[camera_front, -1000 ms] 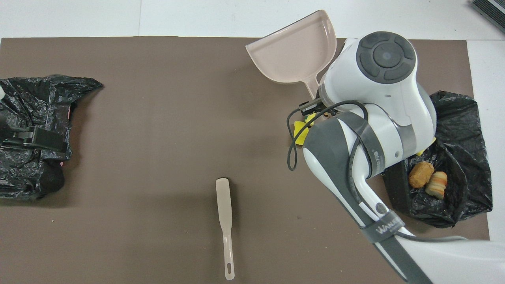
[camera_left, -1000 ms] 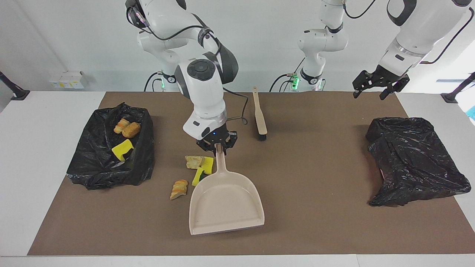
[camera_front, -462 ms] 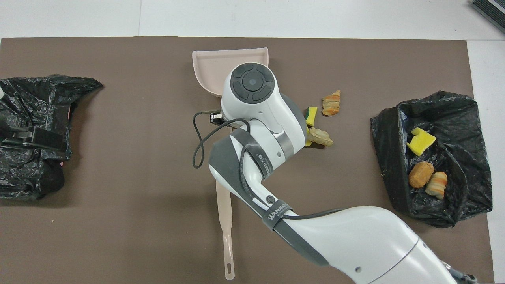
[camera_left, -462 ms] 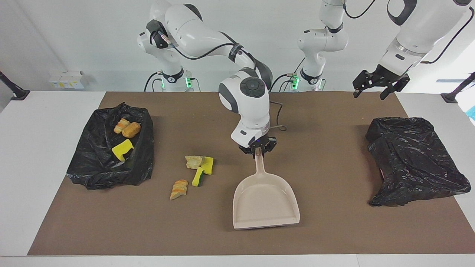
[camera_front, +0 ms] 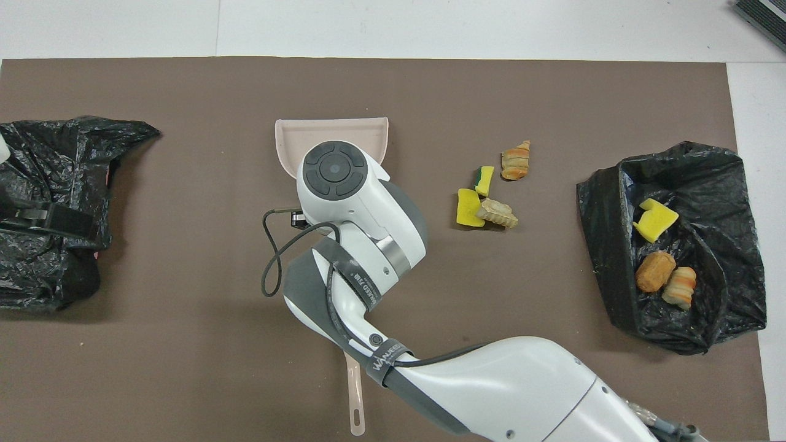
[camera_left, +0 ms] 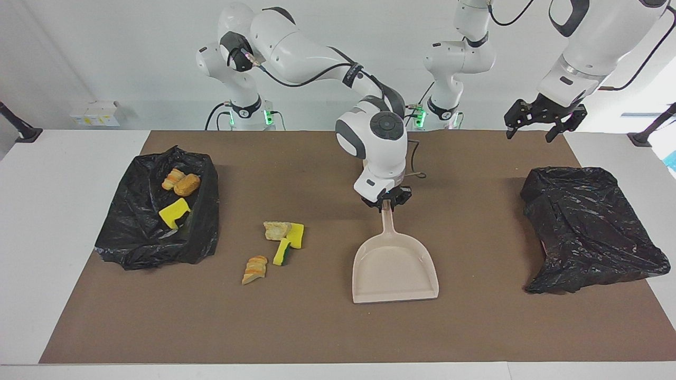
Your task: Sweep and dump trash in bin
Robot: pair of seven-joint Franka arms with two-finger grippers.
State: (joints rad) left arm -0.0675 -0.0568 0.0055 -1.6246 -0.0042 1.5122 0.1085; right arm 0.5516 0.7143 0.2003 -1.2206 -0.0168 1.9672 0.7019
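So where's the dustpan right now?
The dustpan sits around the middle of the brown mat, held by its handle in the right claw. The loose trash lies beside it, toward the right arm's end.

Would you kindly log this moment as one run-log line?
right gripper: shut on dustpan handle | left gripper: open, waiting | loose trash: on mat | bin: holds some

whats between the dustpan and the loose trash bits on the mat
Nothing: in the facing view the brown mat lies bare between the dustpan, held by the right gripper, and the trash bits; the overhead view agrees.
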